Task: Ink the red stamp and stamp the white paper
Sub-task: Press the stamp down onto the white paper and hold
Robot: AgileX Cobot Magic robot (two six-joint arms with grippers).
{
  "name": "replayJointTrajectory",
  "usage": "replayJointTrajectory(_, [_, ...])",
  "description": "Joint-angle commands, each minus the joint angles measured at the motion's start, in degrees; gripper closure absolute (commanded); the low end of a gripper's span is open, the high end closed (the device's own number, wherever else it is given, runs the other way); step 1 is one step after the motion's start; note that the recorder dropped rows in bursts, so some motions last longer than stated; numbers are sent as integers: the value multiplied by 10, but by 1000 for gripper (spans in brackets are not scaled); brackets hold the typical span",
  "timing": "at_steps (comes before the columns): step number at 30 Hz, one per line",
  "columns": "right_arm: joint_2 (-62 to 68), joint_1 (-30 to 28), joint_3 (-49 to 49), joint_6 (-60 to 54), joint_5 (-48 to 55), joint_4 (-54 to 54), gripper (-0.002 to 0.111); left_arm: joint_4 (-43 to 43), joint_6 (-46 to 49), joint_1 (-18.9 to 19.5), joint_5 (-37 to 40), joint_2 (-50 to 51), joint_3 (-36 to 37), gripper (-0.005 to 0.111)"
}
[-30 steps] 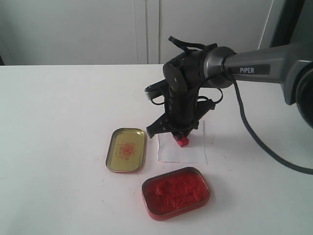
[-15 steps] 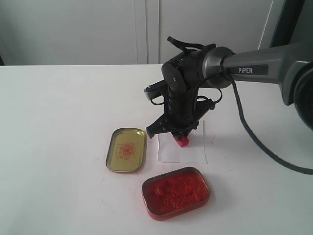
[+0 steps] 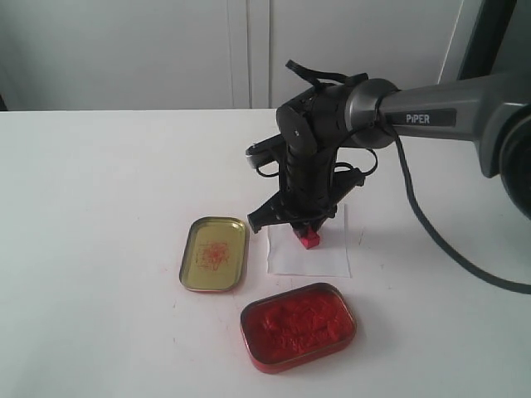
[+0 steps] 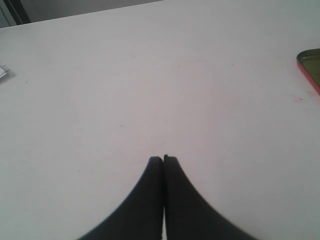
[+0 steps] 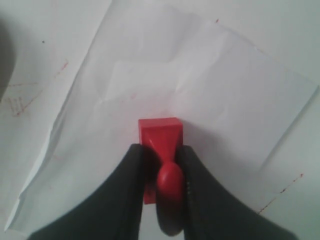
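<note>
Right end effector [image 5: 161, 152] is clamped on the knobbed handle of the red stamp [image 5: 159, 131], 1 finger on each side, pointing straight down. The stamp's block base sits on the white paper [image 3: 328, 257], near the paper's middle as seen from the exterior camera, and looks pressed down, though I can't confirm full flat contact. I also can't see the stamp face, so whether it's inked is unknown. The red ink paste [image 3: 299, 323] in its open tin is just off the paper's near edge, and the gold lid [image 3: 199, 269] is beside the paper's left edge. Left end effector [image 4: 163, 159] has its fingers pressed together on nothing and is parked over bare worktop [image 3: 99, 207], well away from the paper. Risks from here: the paper is thin, creased and held by nothing, so wet paste could glue it to the base and it would lift with the stamp. Any sideways drift on the lift would smear the print or drag the sheet toward the tin. The grip is on a narrow rounded handle, so the stamp could pivot between the fingers and give a one-sided print. The crease under the base could leave gaps in the mark. My read: a straight vertical lift is needed.
</note>
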Motion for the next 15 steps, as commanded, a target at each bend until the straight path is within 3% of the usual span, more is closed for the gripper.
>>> replayJointTrajectory(1, [69,-6,25,-2,-30,47,108,-1,2,0,1,-2,2,107])
replayJointTrajectory(15, [8,-6,25,2,-30,43,108,-1,2,0,1,-2,2,107])
